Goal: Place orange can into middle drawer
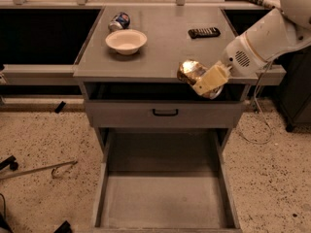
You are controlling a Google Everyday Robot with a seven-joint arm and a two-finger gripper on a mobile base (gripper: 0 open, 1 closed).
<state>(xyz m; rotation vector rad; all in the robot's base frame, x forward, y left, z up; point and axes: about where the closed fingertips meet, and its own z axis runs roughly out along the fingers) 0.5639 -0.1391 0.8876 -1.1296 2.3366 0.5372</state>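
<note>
My gripper (201, 81) is shut on the orange can (189, 72), a shiny orange-gold can, and holds it in the air at the front edge of the grey cabinet top (160, 52), right of centre. The white arm reaches in from the upper right. The middle drawer (165, 198) is pulled fully out below, a deep grey box with a bare flat floor. The can hangs well above its back right part.
A white bowl (126, 41), a blue-and-white can (119, 21) and a black remote (204, 32) lie on the cabinet top. The shallow drawer front with a black handle (165, 112) is closed. A metal rod (39, 169) lies on the speckled floor at left.
</note>
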